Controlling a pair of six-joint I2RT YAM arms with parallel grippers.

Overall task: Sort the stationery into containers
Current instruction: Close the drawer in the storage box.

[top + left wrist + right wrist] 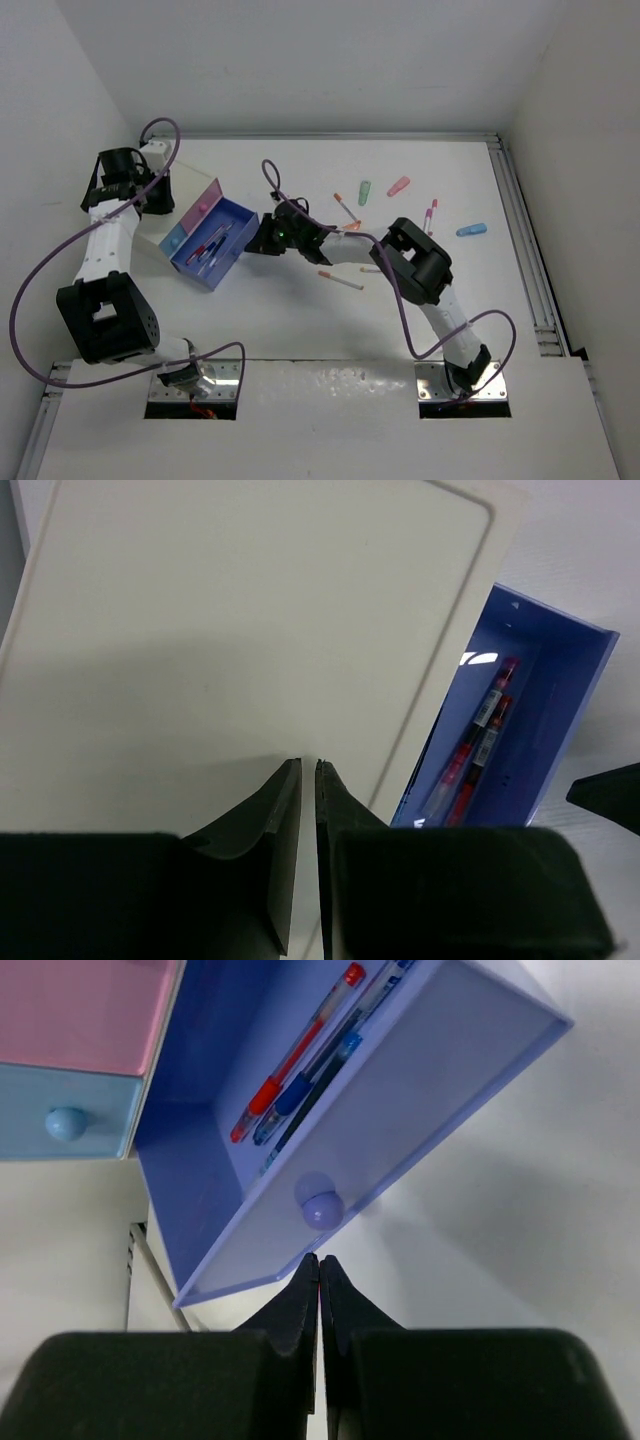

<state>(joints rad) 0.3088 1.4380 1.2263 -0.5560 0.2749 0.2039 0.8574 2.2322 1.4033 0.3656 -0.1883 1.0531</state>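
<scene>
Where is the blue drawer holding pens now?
In the top view the blue drawer sits left of centre, pulled out of the white cabinet, its knob just ahead of the shut right gripper.

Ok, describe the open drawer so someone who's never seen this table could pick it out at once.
On the left half of the table, find the small white-topped drawer unit. One drawer is pulled out of it toward the table's middle, with pens lying inside. It is the periwinkle-blue one with a matching round knob; the pink drawer and light-blue drawer beside it show no contents.
</scene>
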